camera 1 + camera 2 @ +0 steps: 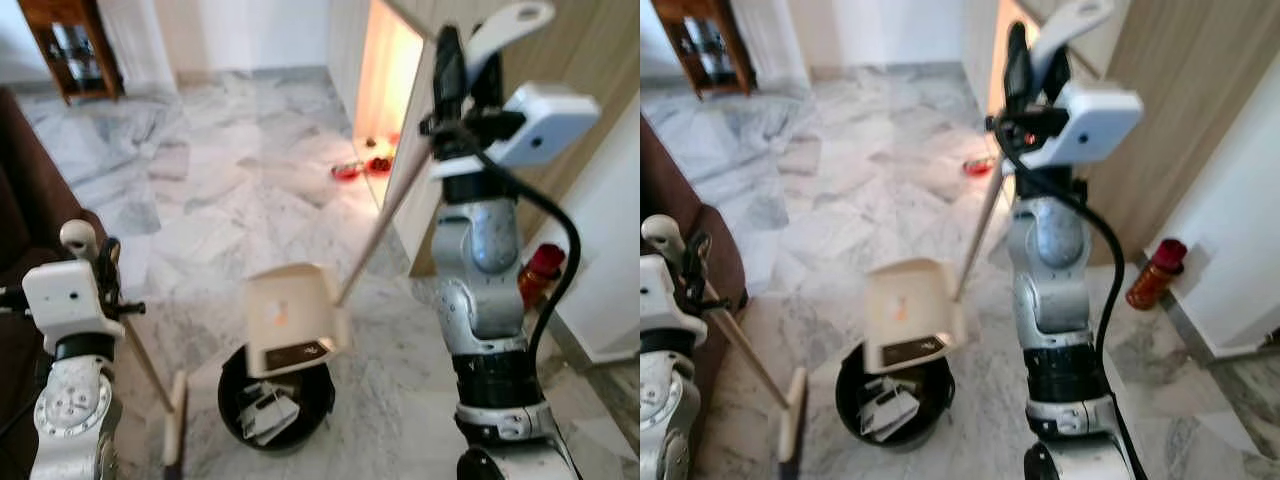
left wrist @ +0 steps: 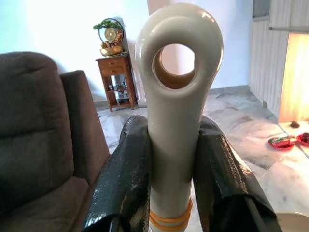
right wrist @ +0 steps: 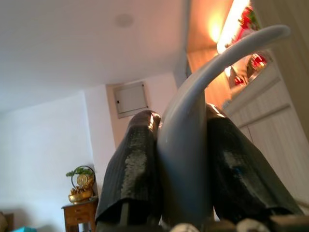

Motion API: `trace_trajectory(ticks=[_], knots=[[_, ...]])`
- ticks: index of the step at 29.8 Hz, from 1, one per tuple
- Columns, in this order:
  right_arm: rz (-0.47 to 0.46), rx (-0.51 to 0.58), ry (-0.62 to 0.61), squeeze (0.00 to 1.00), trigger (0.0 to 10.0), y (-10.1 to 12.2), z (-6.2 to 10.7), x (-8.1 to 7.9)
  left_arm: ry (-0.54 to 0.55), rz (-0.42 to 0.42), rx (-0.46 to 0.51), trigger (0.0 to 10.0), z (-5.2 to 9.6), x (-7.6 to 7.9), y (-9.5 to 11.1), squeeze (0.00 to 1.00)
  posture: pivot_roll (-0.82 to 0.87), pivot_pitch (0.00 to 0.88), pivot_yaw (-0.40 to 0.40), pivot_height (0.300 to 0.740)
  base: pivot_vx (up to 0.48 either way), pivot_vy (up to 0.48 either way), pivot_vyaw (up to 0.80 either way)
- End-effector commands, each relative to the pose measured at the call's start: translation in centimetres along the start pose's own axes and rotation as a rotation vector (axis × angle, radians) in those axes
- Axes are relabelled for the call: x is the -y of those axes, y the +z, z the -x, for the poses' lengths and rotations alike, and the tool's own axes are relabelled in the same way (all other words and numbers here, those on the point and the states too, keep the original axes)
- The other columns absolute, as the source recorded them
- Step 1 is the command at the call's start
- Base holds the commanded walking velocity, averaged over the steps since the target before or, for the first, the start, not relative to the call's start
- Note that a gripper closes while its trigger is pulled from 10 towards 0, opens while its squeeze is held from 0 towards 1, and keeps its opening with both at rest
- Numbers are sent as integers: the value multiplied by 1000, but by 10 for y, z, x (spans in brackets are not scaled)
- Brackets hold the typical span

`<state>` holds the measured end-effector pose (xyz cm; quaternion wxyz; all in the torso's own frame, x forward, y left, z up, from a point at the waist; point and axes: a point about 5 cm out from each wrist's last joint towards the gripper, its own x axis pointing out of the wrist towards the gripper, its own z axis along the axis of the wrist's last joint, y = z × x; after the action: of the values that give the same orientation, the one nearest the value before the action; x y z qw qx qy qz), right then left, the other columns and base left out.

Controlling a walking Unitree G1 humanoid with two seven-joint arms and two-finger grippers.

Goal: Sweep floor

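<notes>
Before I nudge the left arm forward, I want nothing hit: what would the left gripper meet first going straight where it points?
The left gripper, shut on the broom handle, points across open floor toward the wooden side table by the far wall. Depth is unclear; the sofa sits beside that line.

Right tool (image 3: pixel 183 193) raised high, clamped; left tool (image 2: pixel 176 193) low, clamped.

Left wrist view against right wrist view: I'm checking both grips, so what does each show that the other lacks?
The left wrist view shows the broom handle with its ring end clamped between the left gripper fingers, plus a dark sofa and red dishes on the floor. The right wrist view shows the dustpan handle curving up between the right gripper fingers, under the ceiling. Both share the wooden side table with its gold ornament.
</notes>
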<state>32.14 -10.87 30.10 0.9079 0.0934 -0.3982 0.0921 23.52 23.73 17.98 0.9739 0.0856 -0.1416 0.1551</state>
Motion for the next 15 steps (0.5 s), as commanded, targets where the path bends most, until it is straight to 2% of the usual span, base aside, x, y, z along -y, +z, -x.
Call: trace_trajectory(ticks=[1, 15], knots=[[7, 70, -1, 0, 10000, 15, -5, 3, -8, 8, 69, 10000, -2, 4, 12, 0, 59, 69, 22, 740, 266, 0, 0], [-12, 83, 59, 0, 10000, 18, -5, -5, -19, 14, 76, 10000, -1, 7, 12, 0, 57, 65, 20, 740, 0, 0, 0]])
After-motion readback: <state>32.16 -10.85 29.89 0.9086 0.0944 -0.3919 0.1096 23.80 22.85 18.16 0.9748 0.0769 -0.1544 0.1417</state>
